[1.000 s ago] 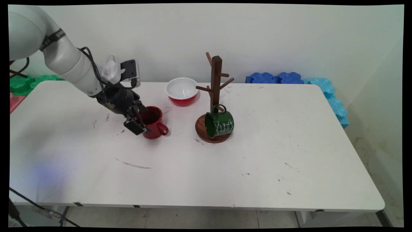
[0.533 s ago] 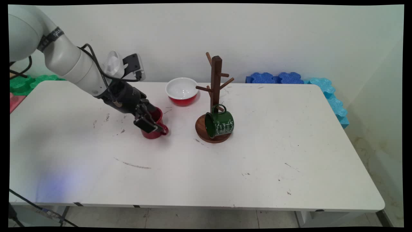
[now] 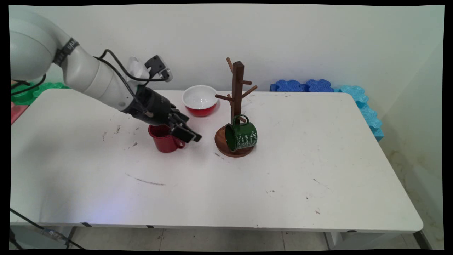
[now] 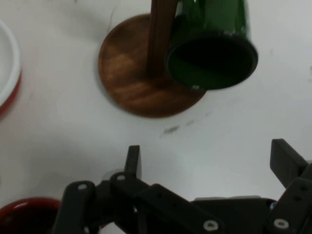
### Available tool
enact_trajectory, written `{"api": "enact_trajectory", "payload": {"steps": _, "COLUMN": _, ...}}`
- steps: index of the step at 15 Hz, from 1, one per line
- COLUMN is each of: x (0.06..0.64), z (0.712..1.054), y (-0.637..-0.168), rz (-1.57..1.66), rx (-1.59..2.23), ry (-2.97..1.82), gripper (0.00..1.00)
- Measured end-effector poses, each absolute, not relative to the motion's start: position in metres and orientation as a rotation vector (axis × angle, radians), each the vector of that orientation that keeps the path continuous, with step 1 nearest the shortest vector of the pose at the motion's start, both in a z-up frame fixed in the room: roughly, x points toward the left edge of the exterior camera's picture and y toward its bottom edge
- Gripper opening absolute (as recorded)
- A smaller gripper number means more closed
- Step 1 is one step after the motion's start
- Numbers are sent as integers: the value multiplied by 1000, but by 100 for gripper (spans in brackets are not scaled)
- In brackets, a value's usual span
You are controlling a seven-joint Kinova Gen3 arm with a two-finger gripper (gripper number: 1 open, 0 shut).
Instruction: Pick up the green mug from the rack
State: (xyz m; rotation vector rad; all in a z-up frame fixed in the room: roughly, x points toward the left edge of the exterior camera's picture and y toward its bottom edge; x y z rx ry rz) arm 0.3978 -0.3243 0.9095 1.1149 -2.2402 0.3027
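Now tool [image 3: 189, 134] open, tilted low over red mug [image 3: 164, 138], pointing twd mug tree [image 3: 236, 106].

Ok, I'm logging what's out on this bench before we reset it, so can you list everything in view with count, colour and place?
red mug: 1, red, upright on the table left of the stand, handle towards the stand.
green mug: 1, dark green with white lettering, hanging tilted from a low peg, mouth facing left, over the stand's base.
mug stand: 1, dark brown wood, pegged post on a round base, mid table.
bowl: 1, red outside and white inside, behind the red mug near the table's far edge.
foam pieces: several, blue beyond the far right edge, green at far left.
table: 1, white, scuffed.
gripper: 1, black, open, just above the red mug's handle side, pointing at the stand.
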Motion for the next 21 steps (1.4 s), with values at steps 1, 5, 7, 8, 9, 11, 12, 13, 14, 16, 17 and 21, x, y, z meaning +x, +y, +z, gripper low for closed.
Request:
{"api": "enact_trajectory", "payload": {"steps": 1, "x": 394, "z": 907, "y": -324, "rz": 300, "rx": 1131, "ry": -2215, "gripper": 100}}
{"api": "enact_trajectory", "payload": {"steps": 5, "x": 379, "z": 896, "y": -324, "rz": 287, "rx": 1194, "ry": -2118, "gripper": 100}}
{"api": "enact_trajectory", "payload": {"steps": 7, "x": 372, "z": 890, "y": -325, "rz": 284, "rx": 1225, "ry": -2074, "gripper": 100}}
{"api": "enact_trajectory", "payload": {"steps": 8, "x": 369, "z": 887, "y": -326, "rz": 282, "rx": 1241, "ry": -2053, "gripper": 100}}
{"api": "enact_trajectory", "payload": {"steps": 9, "x": 367, "z": 884, "y": -327, "rz": 280, "rx": 1255, "ry": -2036, "gripper": 100}}
{"api": "enact_trajectory", "payload": {"steps": 11, "x": 360, "z": 877, "y": -329, "rz": 271, "rx": 1285, "ry": -1999, "gripper": 100}}
{"api": "enact_trajectory", "payload": {"steps": 12, "x": 358, "z": 873, "y": -330, "rz": 265, "rx": 1297, "ry": -1985, "gripper": 100}}
{"api": "enact_trajectory", "payload": {"steps": 13, "x": 355, "z": 869, "y": -331, "rz": 258, "rx": 1308, "ry": -1970, "gripper": 100}}
{"api": "enact_trajectory", "payload": {"steps": 14, "x": 352, "z": 866, "y": -332, "rz": 251, "rx": 1316, "ry": -1959, "gripper": 100}}
{"api": "enact_trajectory", "payload": {"steps": 16, "x": 347, "z": 859, "y": -334, "rz": 236, "rx": 1331, "ry": -1935, "gripper": 100}}
{"api": "enact_trajectory", "payload": {"steps": 17, "x": 345, "z": 856, "y": -335, "rz": 228, "rx": 1335, "ry": -1925, "gripper": 100}}
{"api": "enact_trajectory", "payload": {"steps": 21, "x": 336, "z": 844, "y": -340, "rz": 199, "rx": 1331, "ry": -1902, "gripper": 100}}
